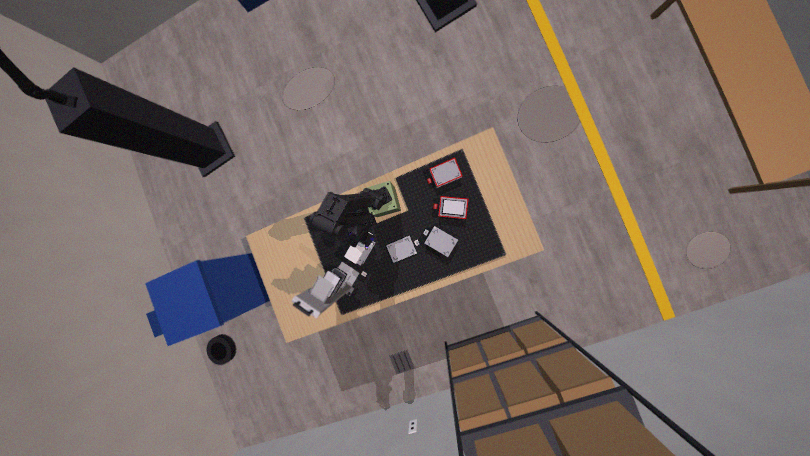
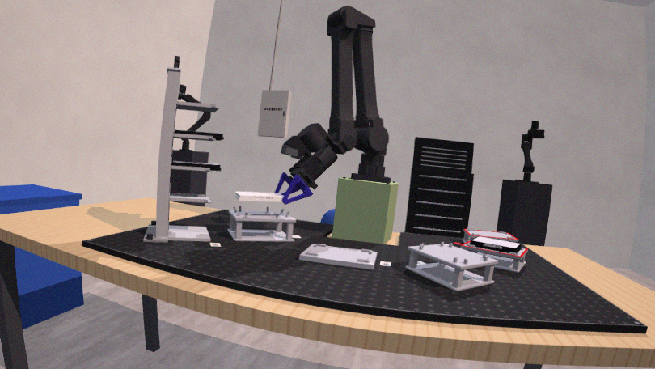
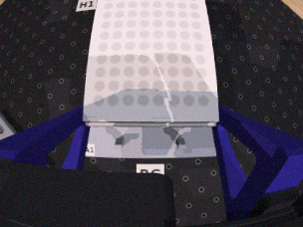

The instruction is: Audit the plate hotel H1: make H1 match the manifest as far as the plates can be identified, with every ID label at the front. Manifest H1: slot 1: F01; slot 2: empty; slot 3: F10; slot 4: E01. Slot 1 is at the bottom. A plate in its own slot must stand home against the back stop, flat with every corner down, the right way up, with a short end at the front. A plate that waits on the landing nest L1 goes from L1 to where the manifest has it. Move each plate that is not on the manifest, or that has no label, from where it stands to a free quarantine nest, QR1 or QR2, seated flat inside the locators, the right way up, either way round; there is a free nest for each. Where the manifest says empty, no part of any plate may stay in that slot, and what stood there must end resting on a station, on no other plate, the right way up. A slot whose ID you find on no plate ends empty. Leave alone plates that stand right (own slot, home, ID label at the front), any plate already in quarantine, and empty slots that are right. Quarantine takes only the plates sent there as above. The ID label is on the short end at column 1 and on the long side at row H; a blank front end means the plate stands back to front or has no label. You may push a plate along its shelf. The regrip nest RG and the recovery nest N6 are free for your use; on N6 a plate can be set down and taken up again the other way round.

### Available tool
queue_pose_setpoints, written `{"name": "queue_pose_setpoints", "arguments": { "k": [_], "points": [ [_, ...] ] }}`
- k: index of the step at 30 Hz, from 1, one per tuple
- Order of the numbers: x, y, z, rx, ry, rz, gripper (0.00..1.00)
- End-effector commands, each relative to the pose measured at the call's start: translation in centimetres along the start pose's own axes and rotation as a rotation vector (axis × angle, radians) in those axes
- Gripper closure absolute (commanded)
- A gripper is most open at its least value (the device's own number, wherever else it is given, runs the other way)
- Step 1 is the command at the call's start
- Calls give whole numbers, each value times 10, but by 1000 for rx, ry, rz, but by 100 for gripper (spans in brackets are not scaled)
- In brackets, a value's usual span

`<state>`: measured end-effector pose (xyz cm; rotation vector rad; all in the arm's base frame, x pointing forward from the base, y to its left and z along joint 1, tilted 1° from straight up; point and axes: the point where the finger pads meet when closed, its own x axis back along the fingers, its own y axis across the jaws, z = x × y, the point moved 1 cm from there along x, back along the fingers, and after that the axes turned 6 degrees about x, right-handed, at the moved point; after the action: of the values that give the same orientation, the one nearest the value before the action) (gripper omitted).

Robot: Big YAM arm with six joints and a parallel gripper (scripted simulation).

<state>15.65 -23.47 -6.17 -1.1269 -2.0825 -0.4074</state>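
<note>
My gripper (image 2: 281, 194) (image 3: 151, 112) is shut on a white well plate (image 2: 258, 197) (image 3: 153, 49) (image 1: 355, 253), gripping its near short end by the long sides. The plate hangs level a little above the raised grey nest (image 2: 261, 222) (image 3: 134, 140) marked RG, apart from it. The plate hotel H1 (image 2: 166, 137) (image 1: 323, 288) stands just left of this nest, a tall grey post with several shelves. Dark shapes sit on its middle shelves; I cannot read any labels. In the wrist view the plate's top shows rows of wells.
Two red-rimmed quarantine nests (image 1: 445, 172) (image 1: 453, 207) (image 2: 492, 245) stand at the far right; the nearer one bears a plate. A flat grey nest (image 2: 339, 255) (image 1: 401, 249) and a raised grey nest (image 2: 451, 263) (image 1: 440, 241) lie mid-mat. The arm's green pedestal (image 2: 364, 210) stands behind.
</note>
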Motion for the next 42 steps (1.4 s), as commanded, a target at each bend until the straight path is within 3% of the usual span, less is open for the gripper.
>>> {"name": "queue_pose_setpoints", "arguments": {
  "k": [1,42],
  "points": [
    [-4,2,-9,-8,-33,-3,14],
    [-16,4,6,-8,-30,-3,14]
  ]
}}
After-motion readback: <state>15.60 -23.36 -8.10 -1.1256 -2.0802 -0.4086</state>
